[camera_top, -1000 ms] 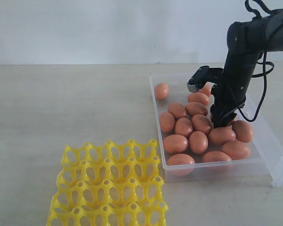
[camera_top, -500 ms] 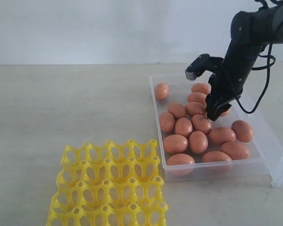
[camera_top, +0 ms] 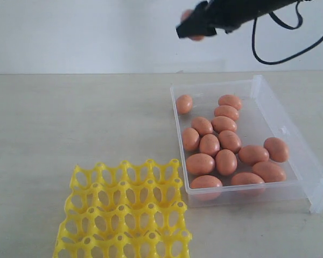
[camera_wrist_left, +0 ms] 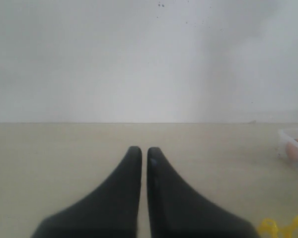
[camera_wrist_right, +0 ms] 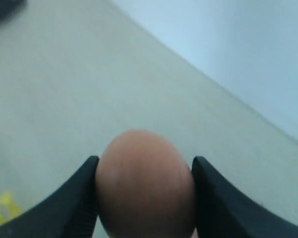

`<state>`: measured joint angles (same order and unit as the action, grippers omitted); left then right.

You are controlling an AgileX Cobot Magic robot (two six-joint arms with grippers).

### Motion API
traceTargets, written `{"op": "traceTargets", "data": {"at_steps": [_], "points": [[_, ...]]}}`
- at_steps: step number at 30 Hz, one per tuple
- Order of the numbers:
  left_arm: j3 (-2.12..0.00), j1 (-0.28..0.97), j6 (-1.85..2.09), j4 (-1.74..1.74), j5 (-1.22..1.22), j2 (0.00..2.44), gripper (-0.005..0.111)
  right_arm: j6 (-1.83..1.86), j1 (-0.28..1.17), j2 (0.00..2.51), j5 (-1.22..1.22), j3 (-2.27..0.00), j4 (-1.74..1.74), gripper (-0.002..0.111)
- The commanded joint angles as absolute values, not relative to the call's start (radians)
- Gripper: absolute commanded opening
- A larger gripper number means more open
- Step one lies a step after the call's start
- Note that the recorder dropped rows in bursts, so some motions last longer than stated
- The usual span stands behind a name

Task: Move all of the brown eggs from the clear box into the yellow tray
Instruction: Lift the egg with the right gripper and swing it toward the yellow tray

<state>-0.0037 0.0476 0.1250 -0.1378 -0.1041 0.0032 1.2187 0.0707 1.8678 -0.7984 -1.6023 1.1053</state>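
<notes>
Up out of the clear box had come the right fingers, which a second earlier reached down among the eggs and now hung high over the box's far left corner. In the right wrist view they stood wide apart, pressed against both sides of one brown egg. The left fingers were drawn almost together, only a thin slit between them, gripping nothing, high over bare desk. At the near left of the exterior view lay the yellow tray, cut off by the lower edge, every visible cup unfilled. To its right, well apart from the raised egg, the remaining brown eggs lay loose on the box floor, crowded toward its left and near sides, with the clear flap folded out on the right. The pale beige desk ran back to a plain white wall.
</notes>
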Motion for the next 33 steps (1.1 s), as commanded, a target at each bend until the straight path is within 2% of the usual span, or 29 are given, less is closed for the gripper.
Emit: {"op": "traceTargets", "data": {"at_steps": [1, 2, 8, 16, 18, 20, 21, 24, 30, 33], "points": [[0.0, 0.045, 0.128, -0.138, -0.099, 0.0, 0.004, 1.49, 0.093, 1.854, -0.734, -1.559, 1.646, 0.0], [0.0, 0.045, 0.128, -0.138, -0.099, 0.0, 0.004, 1.529, 0.098, 1.856, -0.732, -1.542, 1.734, 0.0], [0.0, 0.045, 0.128, -0.138, -0.099, 0.0, 0.004, 1.712, 0.138, 1.858, -0.804, -1.475, 1.744, 0.0], [0.0, 0.045, 0.128, -0.138, -0.104, 0.0, 0.004, 1.723, 0.14, 1.858, -0.979, -1.475, 1.744, 0.0], [0.0, 0.045, 0.128, -0.138, -0.104, 0.0, 0.004, 1.73, 0.14, 1.858, -1.002, -1.475, 1.621, 0.0], [0.0, 0.045, 0.128, -0.138, -0.104, 0.0, 0.004, 1.681, 0.149, 1.858, -0.956, -1.475, 1.309, 0.0], [0.0, 0.045, 0.128, -0.138, -0.104, 0.0, 0.004, 1.609, 0.16, 1.858, -0.875, -1.475, 1.069, 0.0], [0.0, 0.045, 0.128, -0.138, -0.104, 0.0, 0.004, 1.433, 0.19, 1.858, -0.627, -1.475, 0.685, 0.0], [0.0, 0.045, 0.128, -0.138, -0.104, 0.0, 0.004, 1.41, 0.215, 1.858, -0.059, -1.475, 0.719, 0.0], [0.0, 0.045, 0.128, -0.138, -0.101, 0.0, 0.004, 1.41, 0.218, 1.858, 0.067, -1.475, 0.719, 0.0]]}}
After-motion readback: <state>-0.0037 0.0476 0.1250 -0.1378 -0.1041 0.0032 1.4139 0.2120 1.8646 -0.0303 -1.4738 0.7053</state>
